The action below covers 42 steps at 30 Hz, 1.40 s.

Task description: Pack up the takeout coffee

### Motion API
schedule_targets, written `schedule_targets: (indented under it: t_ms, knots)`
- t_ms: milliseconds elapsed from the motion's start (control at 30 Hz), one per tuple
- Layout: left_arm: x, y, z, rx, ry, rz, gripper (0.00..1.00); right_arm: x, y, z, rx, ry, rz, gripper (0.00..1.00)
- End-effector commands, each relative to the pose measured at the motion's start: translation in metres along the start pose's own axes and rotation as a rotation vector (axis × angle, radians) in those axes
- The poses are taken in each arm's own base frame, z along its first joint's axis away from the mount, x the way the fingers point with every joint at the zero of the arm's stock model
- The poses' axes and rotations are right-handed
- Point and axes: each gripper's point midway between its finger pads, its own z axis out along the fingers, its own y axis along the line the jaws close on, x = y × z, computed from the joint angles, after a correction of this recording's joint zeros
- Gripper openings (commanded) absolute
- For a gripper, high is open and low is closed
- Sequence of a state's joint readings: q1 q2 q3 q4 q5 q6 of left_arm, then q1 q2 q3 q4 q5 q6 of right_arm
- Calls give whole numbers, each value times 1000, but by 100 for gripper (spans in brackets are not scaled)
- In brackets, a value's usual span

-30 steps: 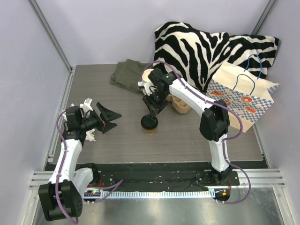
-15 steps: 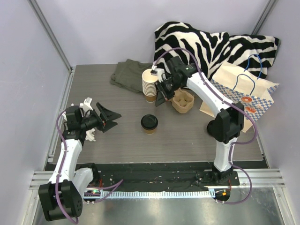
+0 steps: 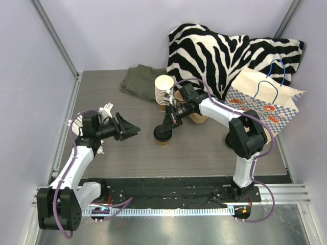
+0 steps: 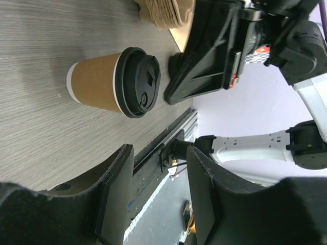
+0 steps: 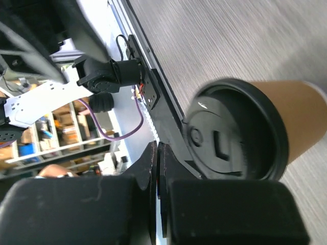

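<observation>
The takeout coffee (image 3: 162, 137), a small brown paper cup with a black lid, stands upright in the middle of the table. In the left wrist view the cup (image 4: 102, 84) is ahead of the jaws, and in the right wrist view its lid (image 5: 235, 135) is right beside the fingertips. My right gripper (image 3: 167, 127) is shut with nothing in it, its tips over the middle of the lid; whether they touch is unclear. My left gripper (image 3: 135, 131) is a short way left of the cup, pointing at it, jaws partly open and empty (image 4: 158, 158).
A stack of cream-and-brown cups (image 3: 163, 91) stands behind the coffee. A brown cup carrier (image 3: 198, 118) is partly hidden under the right arm. A printed paper bag (image 3: 263, 104) lies at the right, a zebra cloth (image 3: 225, 51) behind it, a green cloth (image 3: 140, 79) at the back left.
My right gripper swung back by the cup stack, then came to the lid again, and has shut. My left gripper moved right toward the cup and its jaws narrowed.
</observation>
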<state>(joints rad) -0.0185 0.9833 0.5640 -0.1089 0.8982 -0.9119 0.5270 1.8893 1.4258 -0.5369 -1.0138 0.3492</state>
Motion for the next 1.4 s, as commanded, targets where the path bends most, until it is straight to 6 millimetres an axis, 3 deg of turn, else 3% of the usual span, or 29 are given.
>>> schedule_targets:
  t_ms: [0, 100, 267, 500, 667, 767, 900, 1033, 1133, 1267, 1367]
  knots:
    - [-10, -25, 12, 51, -6, 116, 49, 2, 3, 3, -36, -27, -5, 1]
    - [-8, -30, 21, 60, 21, 137, 45, 8, -16, 9, 5, -15, 18, 1]
    - [-7, -35, 34, 57, 52, 161, 30, 7, -29, 11, 59, -19, 24, 1]
    - [4, -76, 58, 149, 134, 248, 2, 5, -43, 10, 148, -43, 36, 1]
    - [2, -90, 70, 167, 146, 256, 0, 6, -52, 10, 213, -53, 38, 1]
    - [11, -80, 80, 146, 180, 240, 0, 6, -58, 8, 247, -57, 38, 1]
    - [18, -43, 94, 45, 211, 202, 0, 6, -63, 8, 277, -54, 43, 1]
    - [25, 20, 103, -150, 261, 160, 0, 6, -71, 8, 322, -60, 44, 1]
    - [31, 63, 96, -296, 289, 130, 0, 8, -80, 6, 372, -58, 47, 1]
    - [25, 79, 97, -377, 286, 114, 0, 9, -91, 6, 430, -62, 39, 1]
    - [13, 63, 100, -352, 262, 159, 0, 9, -95, 7, 443, -56, 40, 1]
